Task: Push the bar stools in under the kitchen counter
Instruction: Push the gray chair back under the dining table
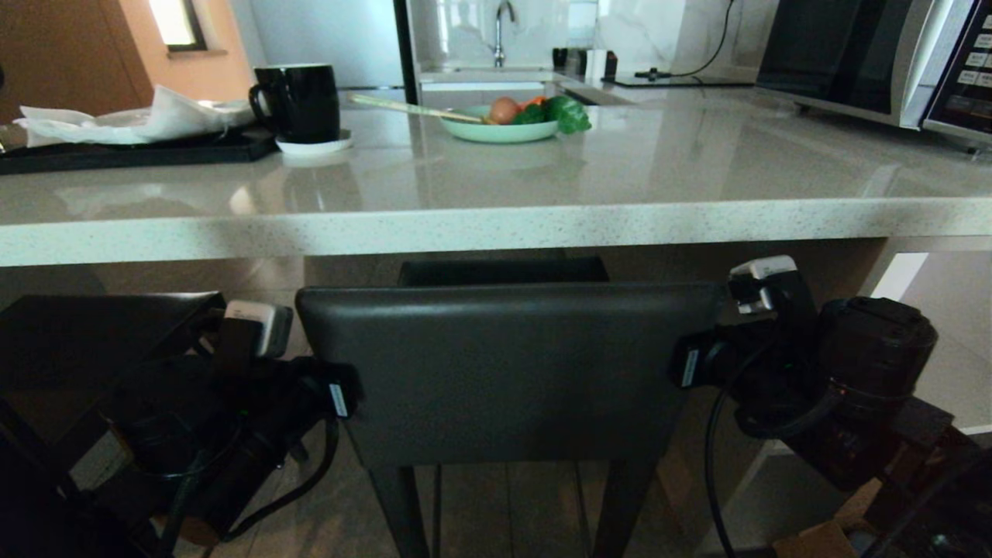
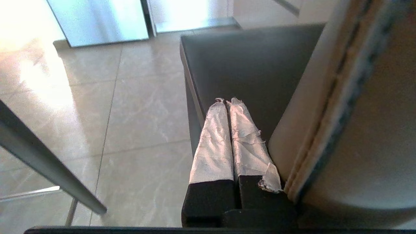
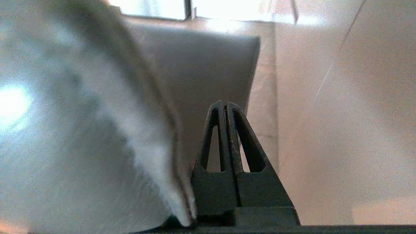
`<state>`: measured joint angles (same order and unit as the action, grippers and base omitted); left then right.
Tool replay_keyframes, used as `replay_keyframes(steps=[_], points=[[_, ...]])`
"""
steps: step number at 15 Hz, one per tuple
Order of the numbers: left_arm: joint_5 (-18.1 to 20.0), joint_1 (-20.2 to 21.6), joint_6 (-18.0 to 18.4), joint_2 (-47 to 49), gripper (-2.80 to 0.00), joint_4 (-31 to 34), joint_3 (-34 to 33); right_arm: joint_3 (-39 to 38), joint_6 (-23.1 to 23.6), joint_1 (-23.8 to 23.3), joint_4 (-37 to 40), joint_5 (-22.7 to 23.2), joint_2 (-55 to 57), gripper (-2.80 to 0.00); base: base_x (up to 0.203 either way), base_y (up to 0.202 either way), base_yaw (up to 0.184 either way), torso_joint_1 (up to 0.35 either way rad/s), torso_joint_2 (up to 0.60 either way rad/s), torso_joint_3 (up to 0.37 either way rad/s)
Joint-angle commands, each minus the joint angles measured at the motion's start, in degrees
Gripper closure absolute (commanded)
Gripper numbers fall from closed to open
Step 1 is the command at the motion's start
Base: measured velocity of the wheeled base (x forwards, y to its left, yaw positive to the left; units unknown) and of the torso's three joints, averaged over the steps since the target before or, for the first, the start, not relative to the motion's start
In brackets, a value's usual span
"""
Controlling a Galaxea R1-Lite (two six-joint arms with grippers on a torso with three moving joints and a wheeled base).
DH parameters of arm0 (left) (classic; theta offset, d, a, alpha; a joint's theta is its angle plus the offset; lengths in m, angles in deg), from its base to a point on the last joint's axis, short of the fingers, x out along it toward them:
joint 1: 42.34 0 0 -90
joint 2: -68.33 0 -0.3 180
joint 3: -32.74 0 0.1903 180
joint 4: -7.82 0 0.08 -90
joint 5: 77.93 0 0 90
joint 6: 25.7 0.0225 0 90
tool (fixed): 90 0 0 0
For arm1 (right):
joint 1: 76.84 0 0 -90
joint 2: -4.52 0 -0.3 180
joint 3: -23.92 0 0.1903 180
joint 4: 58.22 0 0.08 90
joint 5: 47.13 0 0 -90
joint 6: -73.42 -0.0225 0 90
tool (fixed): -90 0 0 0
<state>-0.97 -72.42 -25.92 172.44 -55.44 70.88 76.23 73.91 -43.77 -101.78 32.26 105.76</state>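
Observation:
One of the bar stools stands right in front of me, its dark grey backrest (image 1: pixel 504 364) just below the kitchen counter's speckled edge (image 1: pixel 496 225) and its seat (image 1: pixel 504 271) under the slab. My two arms flank the backrest. My left gripper (image 2: pixel 226 101) is shut with nothing in it; its taped fingers (image 2: pixel 213 139) lie along the backrest's left side edge (image 2: pixel 312 123), over the seat (image 2: pixel 253 65). My right gripper (image 3: pixel 225 103) is also shut and empty, beside the backrest's right edge (image 3: pixel 156 136). A second dark stool (image 1: pixel 101 333) stands at the left.
On the counter sit a black mug (image 1: pixel 298 101), a green plate of vegetables (image 1: pixel 504 124), a black tray with white cloth (image 1: pixel 132 132) and a microwave (image 1: pixel 876 54). A slanted stool leg (image 2: pixel 48 159) crosses the tiled floor (image 2: pixel 139 113) left of my left gripper.

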Motion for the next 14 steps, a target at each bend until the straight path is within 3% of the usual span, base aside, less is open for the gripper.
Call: replay_keyframes(steps=[1,6,14], points=[[-1.5,0.9,0.1,-5.5,0.0,-1.0,-1.6,-1.3,-0.1,-1.5,-1.5,-0.5,-6.1,0.0,0.0,0.0,0.0,0.0,0.0,0.0],[-2.3,1.0,0.4,-3.5,0.0,-1.0,-2.1,-1.8,0.0,-2.0,-1.2,-0.2,-5.4,0.0,0.0,0.0,0.0,0.001,0.01,-0.001],[-1.9,3.4,2.2,7.8,0.0,-1.0,9.7,7.4,0.4,-2.3,-1.2,-0.2,4.4,0.0,0.0,0.0,0.0,0.0,0.0,0.0]])
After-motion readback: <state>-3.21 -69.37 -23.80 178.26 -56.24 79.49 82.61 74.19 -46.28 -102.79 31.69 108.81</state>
